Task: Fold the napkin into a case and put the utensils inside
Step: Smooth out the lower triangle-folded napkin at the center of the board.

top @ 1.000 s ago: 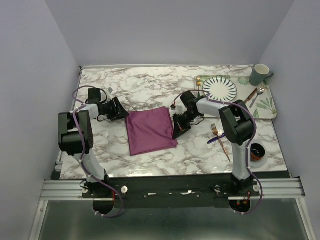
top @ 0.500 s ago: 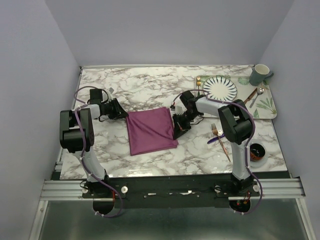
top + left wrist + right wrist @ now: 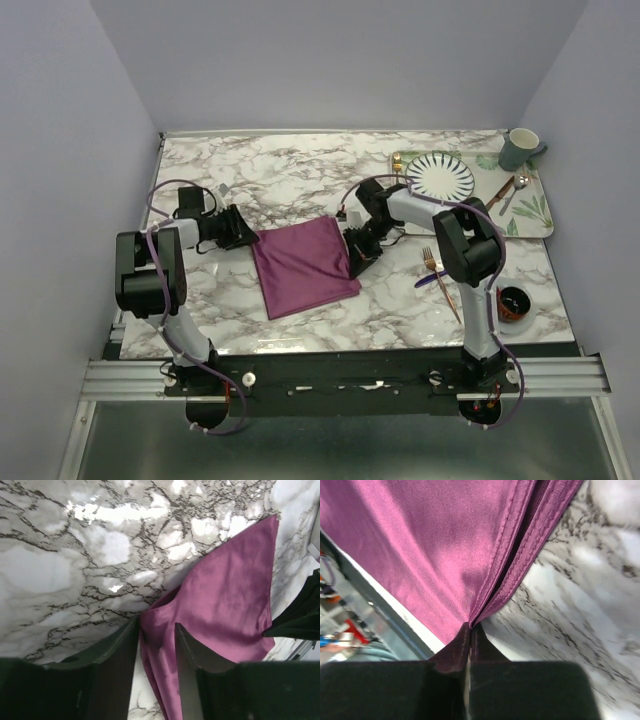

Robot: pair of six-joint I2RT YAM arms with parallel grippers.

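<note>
From above we see the napkin point(image 3: 303, 265) lying folded mid-table between both grippers, in the left wrist view our left gripper point(image 3: 156, 630) stands parted around its corner, and in the right wrist view our right gripper point(image 3: 470, 630) is pinched on its edge.

Napkin point(image 3: 450, 545): satin-sheen plum cloth, stitched hem. Table point(image 3: 60, 555): glossy veined marble. Fork point(image 3: 440, 275): shiny copper metal.

We've got two arms with white links and chunky black joint housings, purple cables looping along each. Left gripper point(image 3: 243, 232) and right gripper point(image 3: 357, 253) are black, with dark matte tapered fingers point(image 3: 117, 645).
</note>
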